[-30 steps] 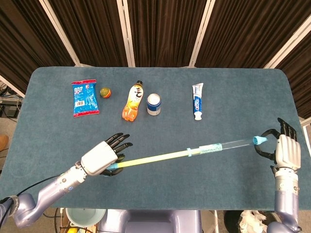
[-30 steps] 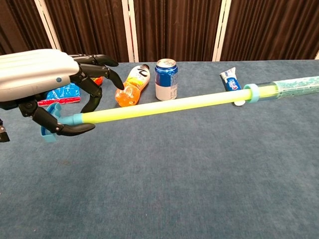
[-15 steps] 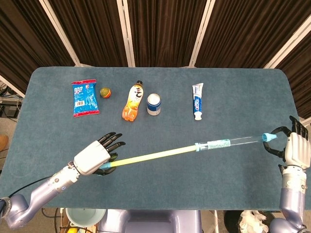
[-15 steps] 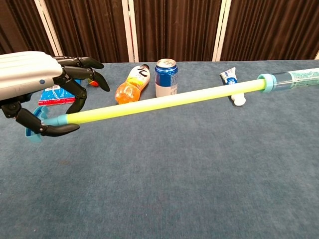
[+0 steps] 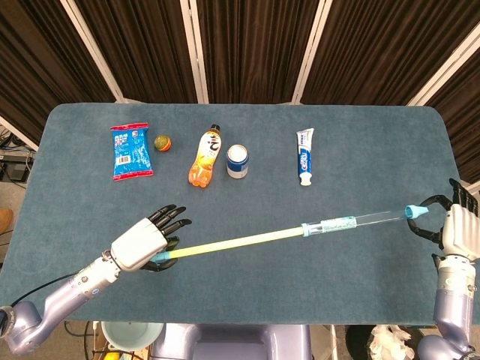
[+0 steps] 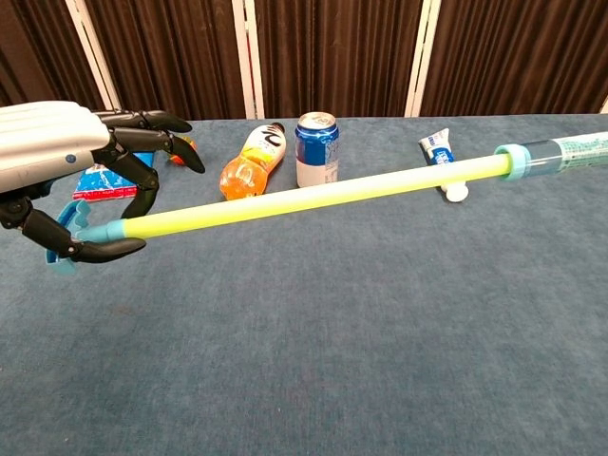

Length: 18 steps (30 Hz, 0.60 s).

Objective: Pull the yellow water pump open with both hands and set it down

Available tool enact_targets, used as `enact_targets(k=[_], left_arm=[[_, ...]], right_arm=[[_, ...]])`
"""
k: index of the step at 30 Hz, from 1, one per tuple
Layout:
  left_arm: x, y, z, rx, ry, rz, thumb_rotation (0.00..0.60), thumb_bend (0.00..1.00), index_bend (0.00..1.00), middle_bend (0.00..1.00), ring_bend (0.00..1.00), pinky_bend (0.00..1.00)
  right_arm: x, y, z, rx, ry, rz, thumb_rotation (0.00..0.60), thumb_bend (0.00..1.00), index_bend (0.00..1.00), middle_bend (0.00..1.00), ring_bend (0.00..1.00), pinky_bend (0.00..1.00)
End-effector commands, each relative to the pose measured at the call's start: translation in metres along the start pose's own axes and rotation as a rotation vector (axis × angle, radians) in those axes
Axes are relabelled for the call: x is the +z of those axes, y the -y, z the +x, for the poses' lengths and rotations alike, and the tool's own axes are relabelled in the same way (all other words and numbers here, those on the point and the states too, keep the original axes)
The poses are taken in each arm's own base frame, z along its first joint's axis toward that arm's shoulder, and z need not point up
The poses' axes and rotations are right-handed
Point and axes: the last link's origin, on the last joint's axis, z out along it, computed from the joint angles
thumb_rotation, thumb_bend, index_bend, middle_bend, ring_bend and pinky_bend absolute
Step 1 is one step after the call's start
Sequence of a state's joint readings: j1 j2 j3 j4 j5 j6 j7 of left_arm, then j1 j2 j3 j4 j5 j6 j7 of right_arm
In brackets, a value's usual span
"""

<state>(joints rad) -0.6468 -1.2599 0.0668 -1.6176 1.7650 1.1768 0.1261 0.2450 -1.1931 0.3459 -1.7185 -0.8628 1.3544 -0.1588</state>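
**Pump stretched long between two hands over blue worktop**

Blue-grey felt worktop (image 5: 247,292), backed by dark pleated curtains with pale uprights. Held above it: yellow water pump (image 5: 247,240), drawn out at full length, yellow rod toward the left hand (image 5: 142,246), clear barrel toward the right hand (image 5: 455,231). Left hand wrapped round the blue handle end, dark fingers (image 6: 114,250) hooked under the rod. Right hand curled about the blue tip at the worktop's far right edge. Well beyond the left hand: snack packet (image 5: 131,151), small ball (image 5: 163,142), orange bottle (image 5: 205,156), blue can (image 5: 238,160). Farther out between the hands, nearer the barrel: toothpaste tube (image 5: 304,156), lying flat. Nothing touching the pump besides the hands.
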Motion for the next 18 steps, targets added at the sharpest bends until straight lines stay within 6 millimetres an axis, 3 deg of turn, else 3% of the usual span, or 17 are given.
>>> enact_targets(k=[1,3,6,12,18], left_arm=[[-0.001,0.001,-0.003,-0.013,0.016,0.014,0.6,0.18,0.21,0.06,0.0,0.06],[-0.001,0.001,-0.004,-0.021,0.028,0.024,0.6,0.14,0.12,0.04,0.0,0.06],[-0.001,0.0,-0.004,-0.034,0.036,0.044,0.6,0.13,0.09,0.02,0.0,0.06],[-0.012,0.003,-0.006,-0.06,0.037,0.095,0.6,0.13,0.08,0.02,0.0,0.06],[-0.04,0.011,-0.007,-0.132,0.001,0.22,0.6,0.13,0.08,0.01,0.0,0.06]], right_arm=[[-0.003,0.002,-0.001,0.005,0.017,0.024,0.6,0.28,0.28,0.0,0.0,0.0],[-0.004,0.001,-0.002,-0.015,0.029,0.036,0.6,0.27,0.17,0.0,0.0,0.0],[-0.007,0.0,-0.002,-0.035,0.04,0.04,0.6,0.25,0.11,0.0,0.0,0.0],[-0.011,-0.002,-0.001,-0.063,0.04,0.047,0.6,0.24,0.1,0.0,0.0,0.0],[-0.013,-0.006,-0.001,-0.088,0.05,0.042,0.6,0.22,0.1,0.0,0.0,0.0]])
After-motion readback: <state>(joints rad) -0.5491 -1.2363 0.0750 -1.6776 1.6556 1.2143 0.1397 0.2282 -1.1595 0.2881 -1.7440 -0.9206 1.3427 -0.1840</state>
